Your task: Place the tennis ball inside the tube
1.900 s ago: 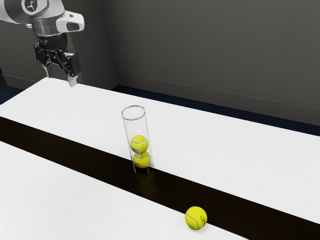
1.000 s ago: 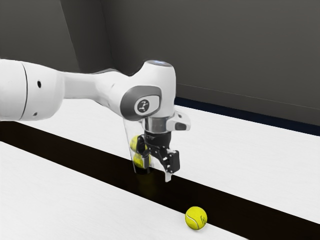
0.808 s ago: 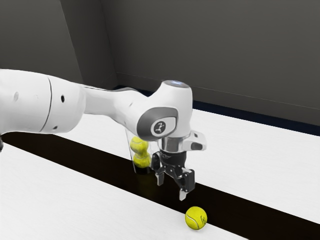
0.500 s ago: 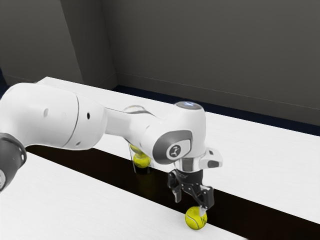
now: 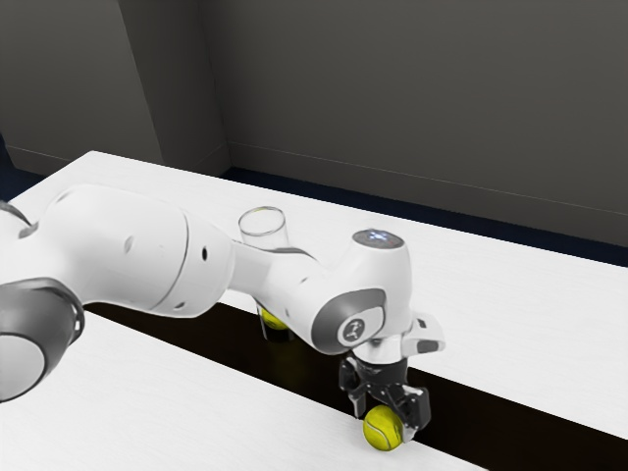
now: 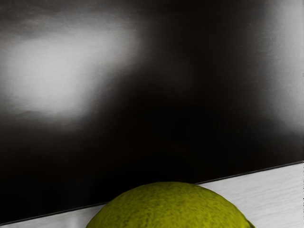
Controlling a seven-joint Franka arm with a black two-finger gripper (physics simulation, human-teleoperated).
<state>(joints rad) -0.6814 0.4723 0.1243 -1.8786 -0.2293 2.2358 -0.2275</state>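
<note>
Well in from the wall-side edge of the tabletop point(image 5: 530, 304), we have our gripper point(image 5: 385, 424) spread astride the tennis ball point(image 5: 380, 430).

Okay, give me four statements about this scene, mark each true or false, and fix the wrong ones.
1. A second ball is low inside the tube. True.
2. The tube lies on its side. False: it stands upright.
3. The gripper is down at the loose tennis ball, one finger on each side. True.
4. The loose tennis ball is already in the tube. False: it rests on the table, outside the tube.
</note>
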